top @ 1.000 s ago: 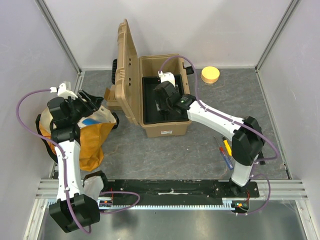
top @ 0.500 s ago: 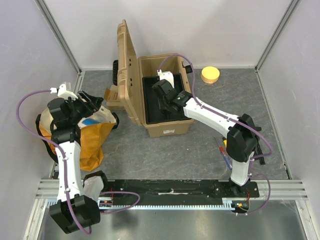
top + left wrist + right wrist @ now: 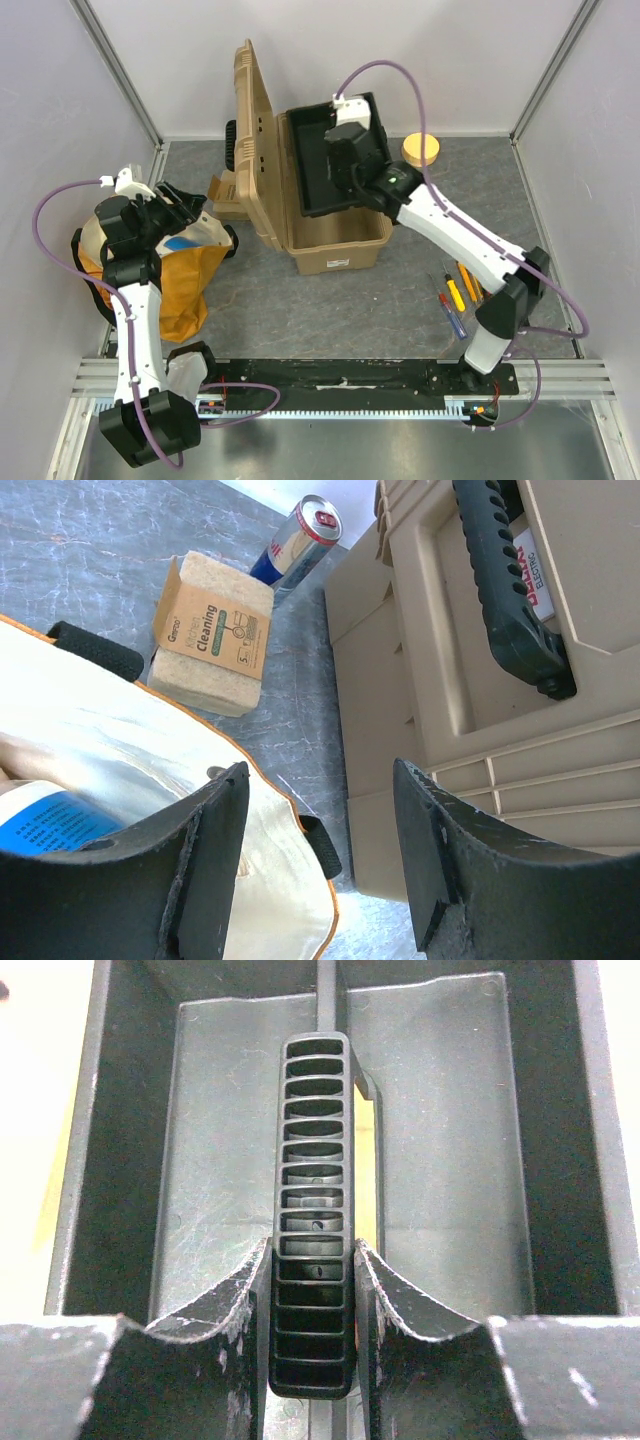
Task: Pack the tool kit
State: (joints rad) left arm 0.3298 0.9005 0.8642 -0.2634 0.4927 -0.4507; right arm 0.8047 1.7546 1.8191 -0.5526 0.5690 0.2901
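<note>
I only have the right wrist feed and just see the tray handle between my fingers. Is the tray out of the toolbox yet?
Observer: From above, the inner tray hangs over the far part of the toolbox, raised above its rim.
Operator: Where are the loose tools?
Observer: The screwdrivers lie on the table to the right of the toolbox, outside it.
Operator: And my other arm?
Observer: The left gripper is open above the cloth bag, holding nothing.

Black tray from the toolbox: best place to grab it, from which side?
The ribbed handle down the middle of the tray, taken from straight above. It is a narrow upright bar with open space either side, so fingers fit across it; the right gripper is clamped on it that way.
</note>
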